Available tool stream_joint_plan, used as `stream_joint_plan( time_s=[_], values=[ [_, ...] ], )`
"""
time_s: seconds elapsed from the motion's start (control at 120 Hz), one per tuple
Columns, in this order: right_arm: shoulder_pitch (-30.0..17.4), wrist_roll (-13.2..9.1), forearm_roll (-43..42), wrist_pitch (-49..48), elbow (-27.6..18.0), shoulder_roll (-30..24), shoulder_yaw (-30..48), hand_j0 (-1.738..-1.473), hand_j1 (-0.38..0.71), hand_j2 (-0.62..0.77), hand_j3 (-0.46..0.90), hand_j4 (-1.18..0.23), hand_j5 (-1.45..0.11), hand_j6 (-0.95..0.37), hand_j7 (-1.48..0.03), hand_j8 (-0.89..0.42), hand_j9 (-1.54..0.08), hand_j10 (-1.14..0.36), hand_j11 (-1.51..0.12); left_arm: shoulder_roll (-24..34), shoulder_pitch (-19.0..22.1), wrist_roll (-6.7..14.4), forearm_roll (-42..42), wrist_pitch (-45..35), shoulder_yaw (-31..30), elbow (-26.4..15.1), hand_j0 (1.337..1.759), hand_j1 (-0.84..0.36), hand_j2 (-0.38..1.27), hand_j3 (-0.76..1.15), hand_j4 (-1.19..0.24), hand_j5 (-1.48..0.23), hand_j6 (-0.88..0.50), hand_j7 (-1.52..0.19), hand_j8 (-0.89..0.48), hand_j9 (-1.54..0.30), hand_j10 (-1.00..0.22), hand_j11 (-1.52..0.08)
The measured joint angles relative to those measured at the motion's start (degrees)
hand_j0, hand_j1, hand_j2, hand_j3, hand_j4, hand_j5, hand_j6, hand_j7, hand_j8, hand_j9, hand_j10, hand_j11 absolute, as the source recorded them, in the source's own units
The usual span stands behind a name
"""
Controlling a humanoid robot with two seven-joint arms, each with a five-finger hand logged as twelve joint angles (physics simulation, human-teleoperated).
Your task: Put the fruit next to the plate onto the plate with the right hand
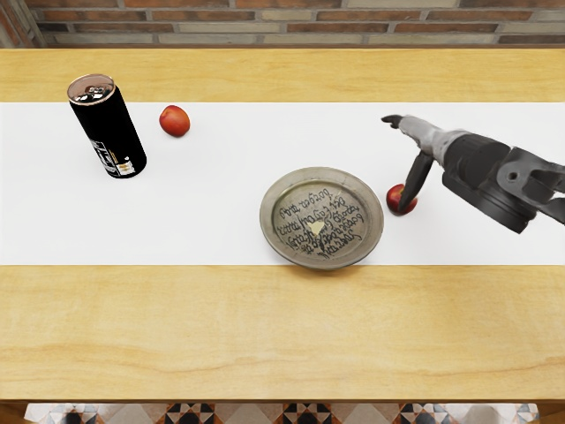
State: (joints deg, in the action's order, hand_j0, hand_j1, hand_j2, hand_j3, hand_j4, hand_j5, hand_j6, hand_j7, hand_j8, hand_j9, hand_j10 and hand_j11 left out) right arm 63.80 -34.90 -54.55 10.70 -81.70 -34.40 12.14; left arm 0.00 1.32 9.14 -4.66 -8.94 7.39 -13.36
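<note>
A round grey plate (321, 217) with dark writing lies on the white runner, right of centre. Just off its right rim sits a small red fruit (395, 197). My right hand (408, 168) comes in from the right edge and hangs over that fruit. One dark finger (415, 182) points down and touches or crosses the fruit's right side, while another finger (392, 119) sticks out to the left, well above it. The fingers are spread and hold nothing. A second red fruit (175, 120) lies far off at the upper left.
A black drink can (108, 127) stands tilted at the upper left, beside the second fruit. The white runner (221, 194) crosses the wooden table (265, 327). A brick wall runs behind the table's far edge.
</note>
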Motion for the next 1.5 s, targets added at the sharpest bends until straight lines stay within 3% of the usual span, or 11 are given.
stream_joint_plan(
  time_s=[0.242,0.65,0.85,0.933,1.05,1.158,1.308,1.5],
  values=[
    [-5.3,-0.1,-4.5,3.0,2.4,2.6,-0.3,-1.658,-0.22,-0.02,0.0,-0.11,-0.15,-0.12,-0.14,-0.11,-0.14,-0.11,-0.14,0.0,0.0,0.0,0.0,0.0,0.0,0.0,1.658,0.34,0.0,0.0,-0.01,-0.01,-0.01,-0.01,-0.01,-0.01,-0.01,-0.01],
    [-7.5,-0.1,-4.9,3.5,2.5,2.6,-0.3,-1.658,0.13,-0.08,0.0,-0.4,-0.52,-0.4,-0.52,-0.4,-0.52,-0.4,-0.52,0.0,0.0,0.0,0.0,0.0,0.0,0.0,1.658,0.34,0.0,0.0,-0.01,-0.01,-0.01,-0.01,-0.01,-0.01,-0.01,-0.01],
    [-8.4,-0.1,-5.3,3.7,2.5,2.6,-0.2,-1.658,0.19,-0.08,0.0,-0.5,-0.56,-0.48,-0.6,-0.45,-0.6,-0.48,-0.6,0.0,0.0,0.0,0.0,0.0,0.0,0.0,1.658,0.34,0.0,0.0,-0.01,-0.01,-0.01,-0.01,-0.01,-0.01,-0.01,-0.01],
    [-9.0,-0.1,-5.2,3.6,2.5,2.6,-0.1,-1.658,0.22,-0.08,0.0,-0.52,-0.59,-0.5,-0.63,-0.41,-0.63,-0.49,-0.63,0.0,0.0,0.0,0.0,0.0,0.0,0.0,1.658,0.34,0.0,0.0,-0.01,-0.01,-0.01,-0.01,-0.01,-0.01,-0.01,-0.01],
    [-9.7,0.0,-5.5,3.6,2.5,2.7,0.1,-1.651,0.25,-0.14,0.0,-0.54,-0.62,-0.44,-0.66,-0.38,-0.67,-0.51,-0.67,0.0,0.0,0.0,0.0,0.0,0.0,0.0,1.658,0.34,0.0,0.0,-0.01,-0.01,-0.01,-0.01,-0.01,-0.01,-0.01,-0.01],
    [-9.9,0.0,-5.4,3.5,2.6,2.7,0.3,-1.649,0.3,-0.02,0.0,-0.55,-0.66,-0.39,-0.68,-0.34,-0.72,-0.51,-0.73,0.0,0.0,0.0,0.0,0.0,0.0,0.0,1.658,0.34,0.0,0.0,-0.01,-0.01,-0.01,-0.01,-0.01,-0.01,-0.01,-0.01],
    [-10.0,-0.1,-4.5,3.6,2.6,2.1,1.9,-1.653,0.27,0.09,0.0,-0.57,-0.72,-0.47,-0.73,-0.39,-0.75,-0.54,-0.75,0.0,0.0,0.0,0.0,0.0,0.0,0.0,1.658,0.34,0.0,0.0,-0.01,-0.01,-0.01,-0.01,-0.01,-0.01,-0.01,-0.01],
    [-9.9,-0.1,-4.1,3.4,2.6,0.1,7.4,-1.656,0.27,0.14,0.0,-0.58,-0.75,-0.49,-0.75,-0.42,-0.76,-0.57,-0.76,0.0,0.0,0.0,0.0,0.0,0.0,0.0,1.658,0.34,0.0,0.0,-0.01,-0.01,-0.01,-0.01,-0.01,-0.01,-0.01,-0.01]
  ],
)
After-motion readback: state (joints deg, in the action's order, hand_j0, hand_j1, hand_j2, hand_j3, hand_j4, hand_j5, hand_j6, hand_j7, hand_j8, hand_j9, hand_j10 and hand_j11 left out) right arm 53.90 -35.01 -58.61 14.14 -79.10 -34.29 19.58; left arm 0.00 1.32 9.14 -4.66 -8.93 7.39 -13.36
